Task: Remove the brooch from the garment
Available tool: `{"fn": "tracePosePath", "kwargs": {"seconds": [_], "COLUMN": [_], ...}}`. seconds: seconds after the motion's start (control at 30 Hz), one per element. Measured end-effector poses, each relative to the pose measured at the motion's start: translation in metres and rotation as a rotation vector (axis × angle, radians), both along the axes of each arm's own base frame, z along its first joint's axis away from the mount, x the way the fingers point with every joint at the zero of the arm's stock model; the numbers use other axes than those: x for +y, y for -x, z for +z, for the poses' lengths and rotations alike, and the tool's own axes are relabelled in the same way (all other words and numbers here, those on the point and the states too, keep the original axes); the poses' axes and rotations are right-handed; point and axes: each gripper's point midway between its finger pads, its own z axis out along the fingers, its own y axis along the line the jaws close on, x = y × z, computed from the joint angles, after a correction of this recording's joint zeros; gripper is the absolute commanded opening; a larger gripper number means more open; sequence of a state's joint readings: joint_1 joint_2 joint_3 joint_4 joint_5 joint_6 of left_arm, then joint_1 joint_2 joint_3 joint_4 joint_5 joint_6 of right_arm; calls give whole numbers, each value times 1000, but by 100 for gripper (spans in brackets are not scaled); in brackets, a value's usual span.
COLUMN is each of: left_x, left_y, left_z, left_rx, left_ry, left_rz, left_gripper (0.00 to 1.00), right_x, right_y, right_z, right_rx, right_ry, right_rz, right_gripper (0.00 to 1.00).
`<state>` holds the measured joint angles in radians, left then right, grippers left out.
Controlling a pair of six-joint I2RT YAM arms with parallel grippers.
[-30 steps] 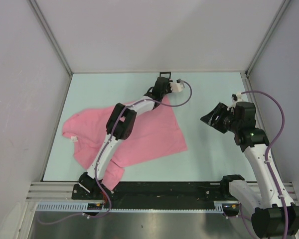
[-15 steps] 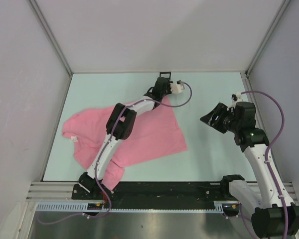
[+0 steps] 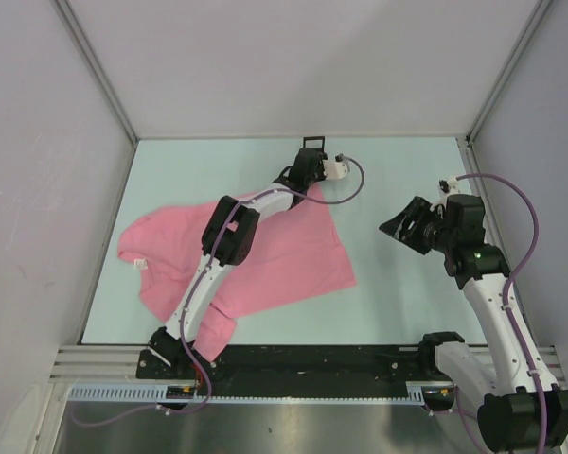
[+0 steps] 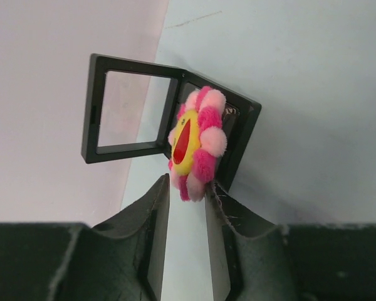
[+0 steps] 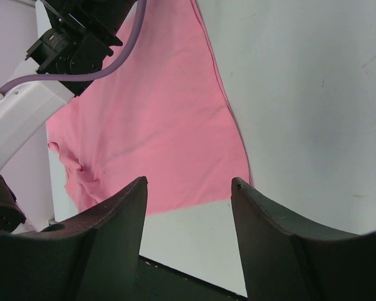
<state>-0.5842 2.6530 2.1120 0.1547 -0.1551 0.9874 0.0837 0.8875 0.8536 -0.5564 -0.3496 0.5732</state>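
Scarcely anything is shifting since the earlier frames: the left arm is staying stretched toward the far edge, and the right gripper point(image 3: 399, 227) is edging only a trace leftward. The left gripper point(image 4: 188, 189) is letting go of the brooch point(image 4: 197, 143) at its lower petals, its dark, matt fingers point(image 4: 156, 207) standing narrowly apart around them; the brooch is showing fuzzy, rounded petals in pale and deep pink around a smooth yellow centre with a red wedge. Just beyond the fingertips a black square frame box point(image 4: 91, 113) is standing open, its clear, glossy lid swung to the left, on the pale blue table point(image 4: 301, 94). The right gripper point(image 5: 188, 183) is hanging with its fingers spread wide and nothing between them; beyond them the garment point(image 5: 156, 125), thin, plain pink cloth with a rumpled left end, is lying flat, off the brooch.
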Motion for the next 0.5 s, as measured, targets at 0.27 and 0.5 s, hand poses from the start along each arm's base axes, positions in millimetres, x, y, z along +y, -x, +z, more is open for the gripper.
{"fn": "tracePosePath", "kwargs": {"seconds": [0.27,0.5], "left_x": [1,6], "left_y": [2,5], "left_z": [-4,-1], "left_rx": [13,22], "left_ry": [8,17], "left_rz": [12,34], "left_gripper": [39,47], "right_x": [1,3], "right_y": [1,2], "right_z": [-2,-3], "right_rx": [6,7], "right_ry": [-1,-3], "right_rz": [2,10], "right_gripper": [60,60]}}
